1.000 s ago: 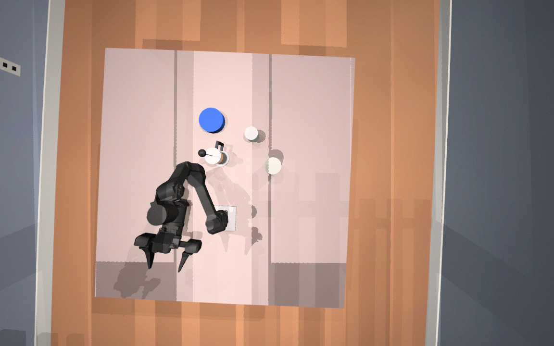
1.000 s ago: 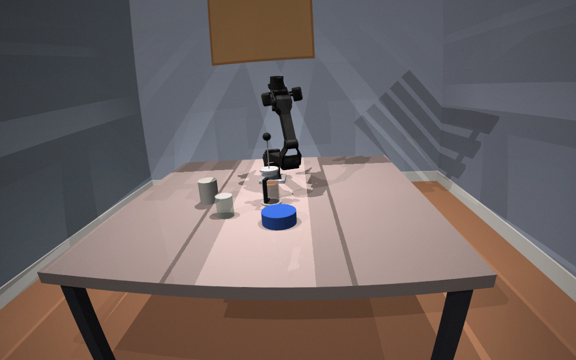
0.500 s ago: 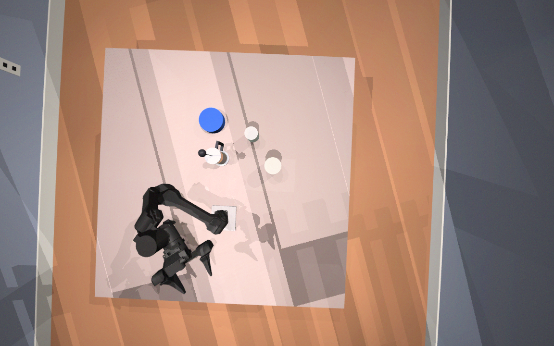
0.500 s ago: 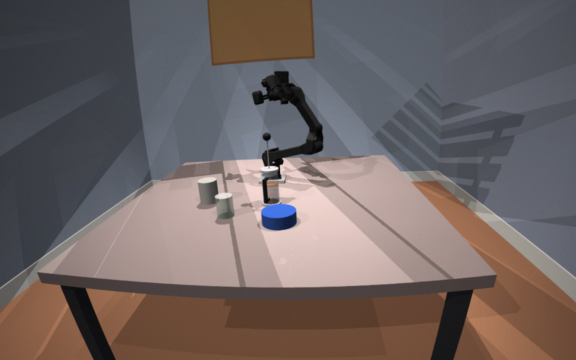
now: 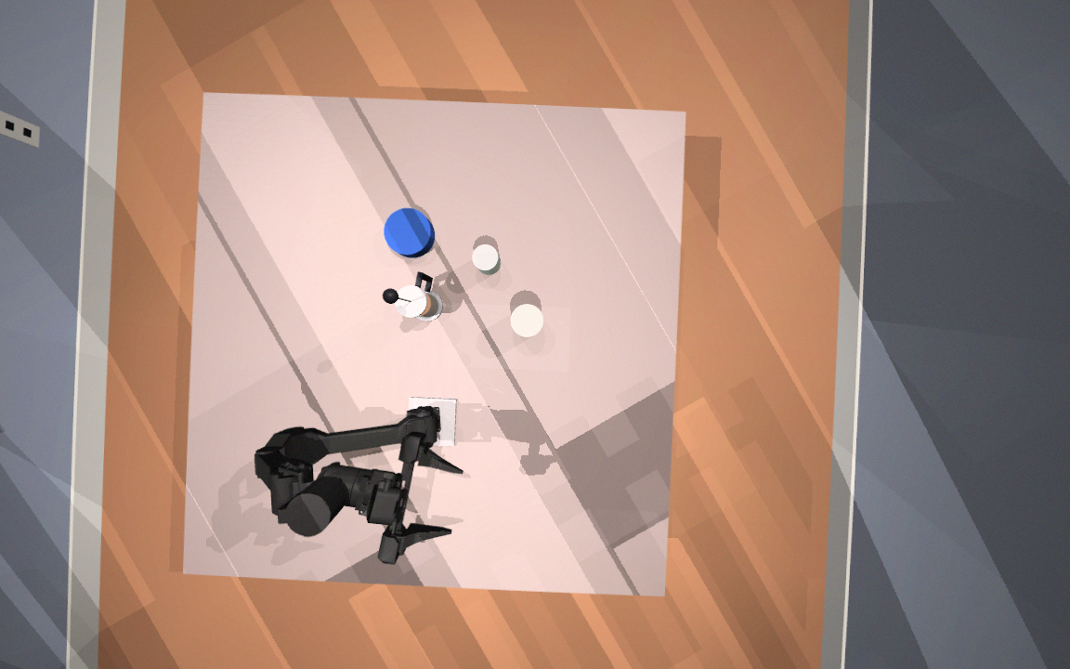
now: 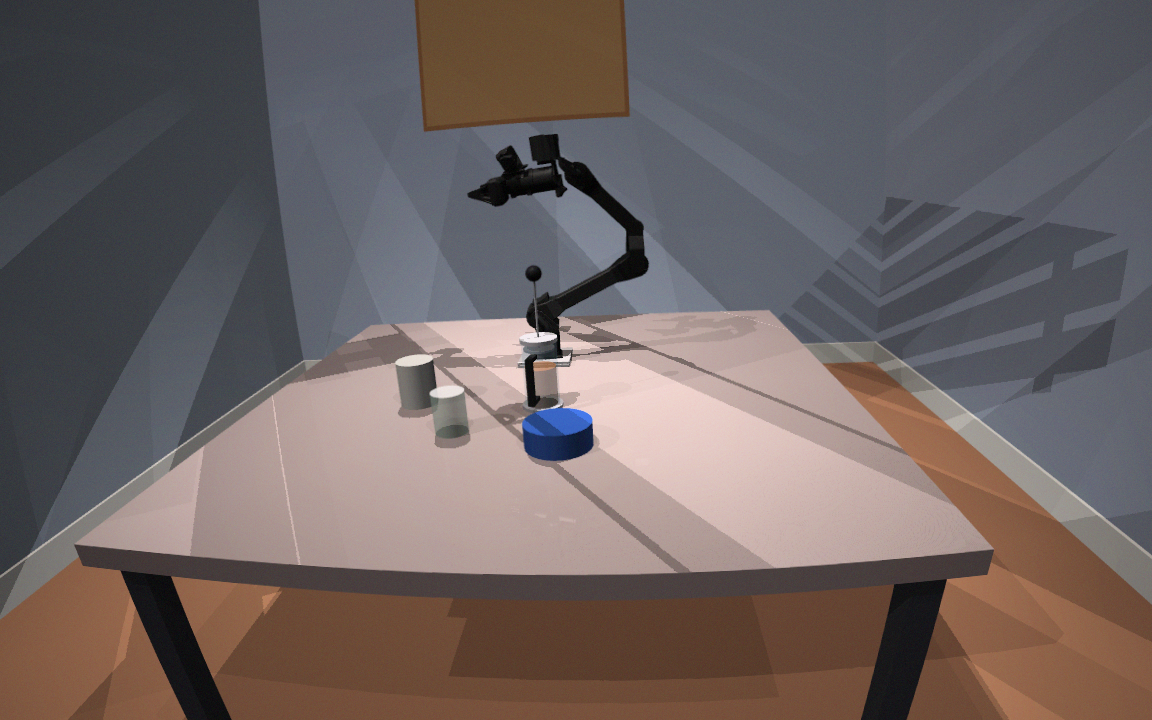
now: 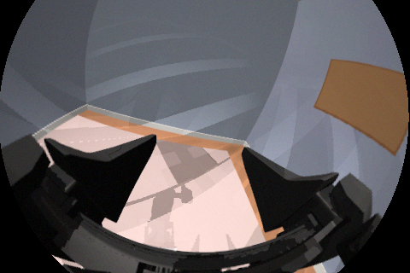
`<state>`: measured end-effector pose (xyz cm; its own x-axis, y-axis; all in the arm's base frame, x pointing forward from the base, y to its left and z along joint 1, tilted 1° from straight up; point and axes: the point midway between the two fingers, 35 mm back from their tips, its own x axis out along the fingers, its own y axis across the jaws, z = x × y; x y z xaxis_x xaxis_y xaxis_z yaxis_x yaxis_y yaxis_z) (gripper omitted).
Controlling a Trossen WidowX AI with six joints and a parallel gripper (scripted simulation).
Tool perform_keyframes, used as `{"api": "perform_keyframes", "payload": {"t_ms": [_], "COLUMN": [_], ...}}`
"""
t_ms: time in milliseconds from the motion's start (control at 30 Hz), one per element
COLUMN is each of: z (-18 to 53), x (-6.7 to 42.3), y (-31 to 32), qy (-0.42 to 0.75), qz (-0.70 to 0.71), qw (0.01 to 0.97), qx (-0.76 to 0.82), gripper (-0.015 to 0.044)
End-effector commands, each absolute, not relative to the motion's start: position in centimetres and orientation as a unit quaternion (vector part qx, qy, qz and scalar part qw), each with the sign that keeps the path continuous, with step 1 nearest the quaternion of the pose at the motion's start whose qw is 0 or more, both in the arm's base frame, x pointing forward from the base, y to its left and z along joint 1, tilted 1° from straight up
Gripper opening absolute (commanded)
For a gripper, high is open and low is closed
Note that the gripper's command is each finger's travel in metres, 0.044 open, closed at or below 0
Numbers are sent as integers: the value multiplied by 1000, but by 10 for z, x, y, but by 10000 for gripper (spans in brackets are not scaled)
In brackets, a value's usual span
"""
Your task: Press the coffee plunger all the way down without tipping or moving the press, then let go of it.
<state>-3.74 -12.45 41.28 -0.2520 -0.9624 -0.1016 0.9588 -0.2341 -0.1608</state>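
Standing near the middle of the table (image 6: pixel 741 537), the coffee press (image 6: pixel 541 380) is upright, with its white lid (image 6: pixel 538 341) on top and its thin rod rising to a black knob (image 6: pixel 532 272) held high above the lid, so the plunger is not pressed down. Seen from above, the press (image 5: pixel 420 303) lies between a flat blue cylinder (image 5: pixel 408 230) on one side and the arm's white base plate (image 5: pixel 448 415) on the other; two pale cylinders, one smaller (image 5: pixel 486 256) and one larger (image 5: pixel 527 320), stand beside it, apart from it and from each other. In the exterior view the blue cylinder (image 6: pixel 558 433) sits just in front of the press, and the two pale cylinders (image 6: pixel 414 381) (image 6: pixel 449 412) stand to its left. The black arm (image 6: pixel 616 241) rises from its base behind the press, bends, and carries the gripper (image 6: pixel 477 192) high in the air, well above the knob and touching nothing. From above, the gripper (image 5: pixel 454 499) is over the table edge nearest the base, well apart from the press, with its two pointed fingers (image 5: pixel 443 462) spread wide and nothing between them. The wrist view shows the same two dark fingers held far apart, with only the table corner, the orange floor (image 7: pixel 171 133) and grey walls visible past them; the press is out of that view.
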Motion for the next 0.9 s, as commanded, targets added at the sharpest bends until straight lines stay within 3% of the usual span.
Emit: {"api": "perform_keyframes", "payload": {"t_ms": [0,400,867], "z": [409,389,360], "x": [-5,123,239], "y": [-150,-160,-46], "qy": [110,160,245], "qz": [-710,-445,-100], "qw": [695,881,964], "qx": [0,30,19], "gripper": [440,440,440]}}
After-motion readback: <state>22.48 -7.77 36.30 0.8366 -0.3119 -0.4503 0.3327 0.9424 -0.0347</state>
